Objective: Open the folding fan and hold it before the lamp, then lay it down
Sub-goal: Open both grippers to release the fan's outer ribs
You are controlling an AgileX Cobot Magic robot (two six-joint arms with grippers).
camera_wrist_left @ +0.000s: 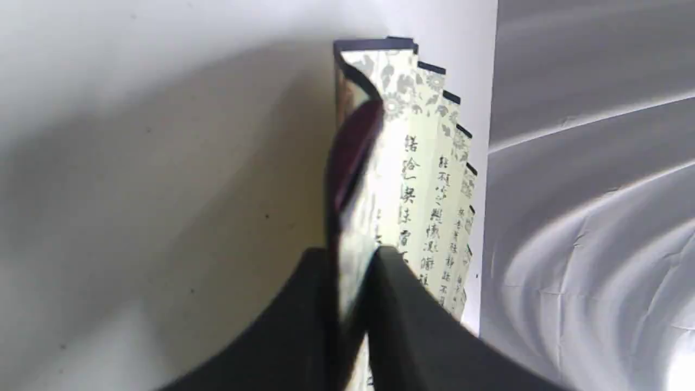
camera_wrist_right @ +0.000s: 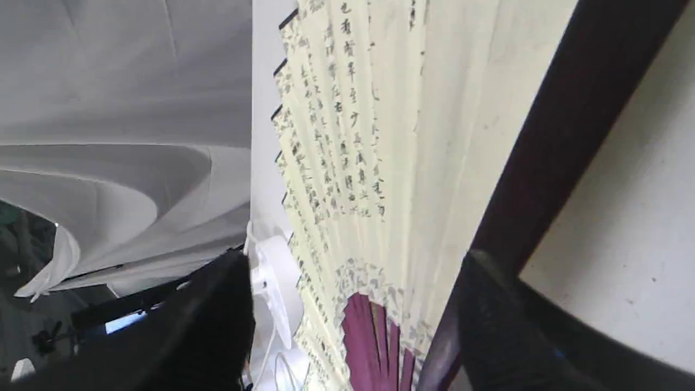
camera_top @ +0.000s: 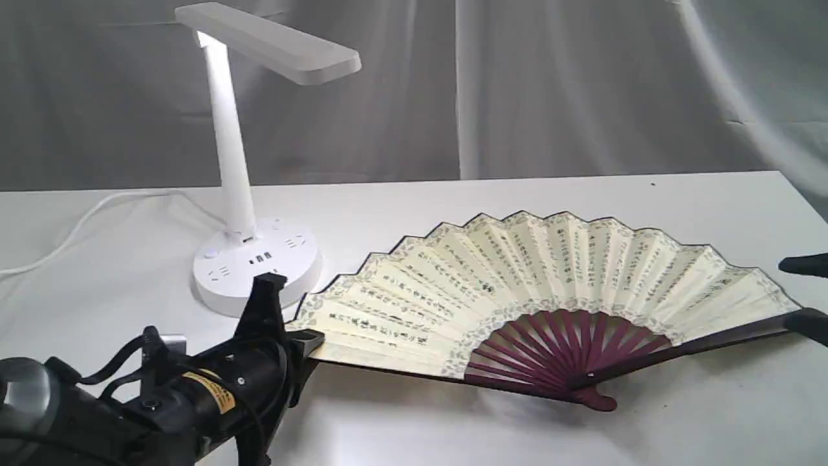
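Crosswise, folding fan (camera_top: 550, 272), pivot frontward.

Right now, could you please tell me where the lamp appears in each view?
Exterior view: lamp at the left, behind the left end of the folding fan.
Left wrist view: not in it.
Right wrist view: lamp, base only, beside the fan's patterned border.
Shared landmark: the fan's calligraphy pleats.
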